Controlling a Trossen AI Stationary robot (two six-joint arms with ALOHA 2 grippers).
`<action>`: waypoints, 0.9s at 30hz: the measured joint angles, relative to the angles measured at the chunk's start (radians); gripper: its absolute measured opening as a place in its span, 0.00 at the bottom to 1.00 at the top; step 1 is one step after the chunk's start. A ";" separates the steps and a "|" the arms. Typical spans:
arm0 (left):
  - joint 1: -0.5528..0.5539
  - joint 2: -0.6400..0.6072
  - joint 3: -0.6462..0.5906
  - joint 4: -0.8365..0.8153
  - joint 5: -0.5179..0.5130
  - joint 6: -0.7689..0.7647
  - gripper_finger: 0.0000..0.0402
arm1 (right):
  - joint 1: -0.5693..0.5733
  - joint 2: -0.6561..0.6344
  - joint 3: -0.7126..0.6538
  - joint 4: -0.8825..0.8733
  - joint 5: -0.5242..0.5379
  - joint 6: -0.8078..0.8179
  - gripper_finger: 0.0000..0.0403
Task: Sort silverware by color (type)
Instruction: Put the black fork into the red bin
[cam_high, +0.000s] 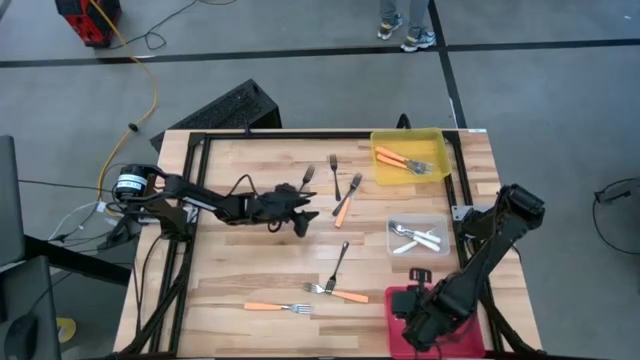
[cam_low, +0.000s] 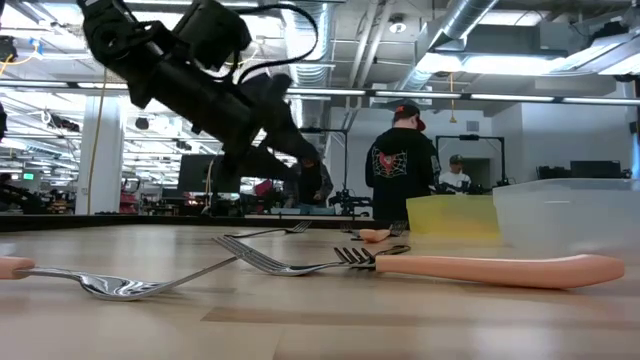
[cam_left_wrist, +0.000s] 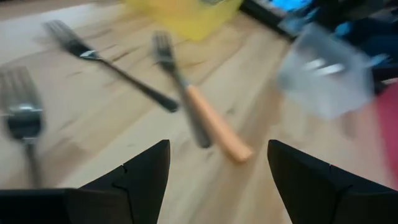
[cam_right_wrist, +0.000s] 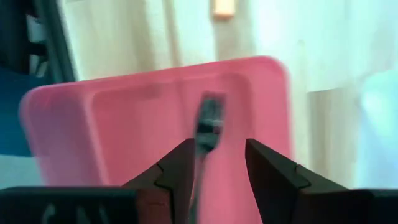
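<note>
My left gripper (cam_high: 303, 222) hovers open over the table's middle, low above the wood. In its wrist view its fingers point at an orange-handled fork (cam_left_wrist: 211, 124) and a dark fork (cam_left_wrist: 118, 68) lying flat ahead. My right gripper (cam_high: 418, 290) hangs open above the red bin (cam_high: 398, 312) at the near right. A dark fork (cam_right_wrist: 209, 121) lies in that bin below the gap between its fingers. More forks lie flat on the table: dark ones (cam_high: 333, 165) (cam_high: 340, 262) and orange-handled ones (cam_high: 275, 307) (cam_high: 335, 293).
A yellow bin (cam_high: 440, 150) at the far right holds orange-handled forks. A clear bin (cam_high: 440, 222) nearer holds pale forks. A black frame (cam_high: 190, 200) runs along the table's left and far edges. A person (cam_low: 400, 165) stands in the room behind.
</note>
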 joint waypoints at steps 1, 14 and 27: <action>0.000 0.000 0.019 -0.052 -0.024 0.007 0.63 | -0.009 0.000 0.005 -0.015 0.008 -0.012 0.41; 0.000 0.000 0.156 -0.393 -0.200 0.032 0.63 | -0.058 -0.001 0.007 -0.023 0.172 -0.028 0.41; 0.085 0.000 0.155 -0.383 -0.102 0.129 0.63 | -0.078 -0.001 0.007 0.026 0.215 -0.103 0.41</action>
